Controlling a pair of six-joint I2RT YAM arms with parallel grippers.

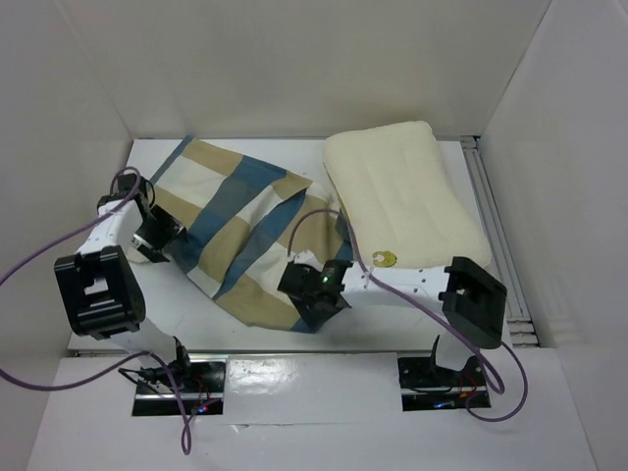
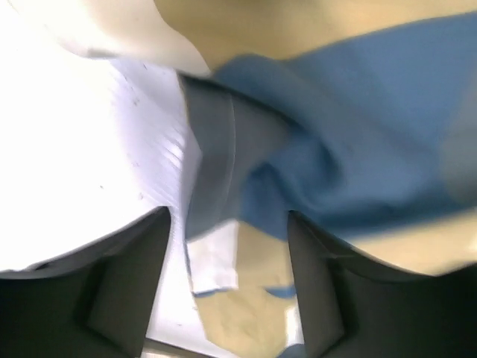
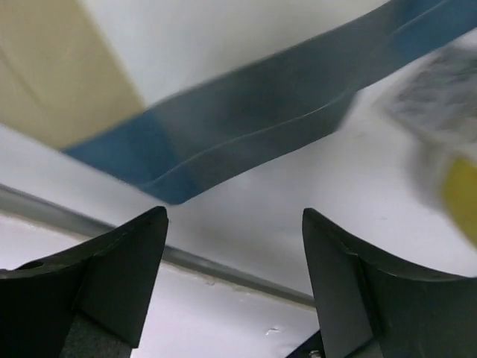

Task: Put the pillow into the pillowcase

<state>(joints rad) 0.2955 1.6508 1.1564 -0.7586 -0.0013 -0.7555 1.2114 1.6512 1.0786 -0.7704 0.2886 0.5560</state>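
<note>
The left gripper (image 2: 227,224) is standing with its jaws apart, its two dark fingers (image 2: 119,283) rising from the bottom edge. The pillowcase (image 2: 350,142) is filling the upper and right part of the blurred picture, its blue check bunching in soft folds with tan patches above and below. A narrow edge of white and tan cloth is running into the gap between the fingers, neither finger visibly pressing it. The white table (image 2: 67,149) is showing on the left.

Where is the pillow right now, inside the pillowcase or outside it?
Outside. The pillow lies uncovered, its whole cream top showing, while the checked pillowcase lies rumpled beside it.
</note>
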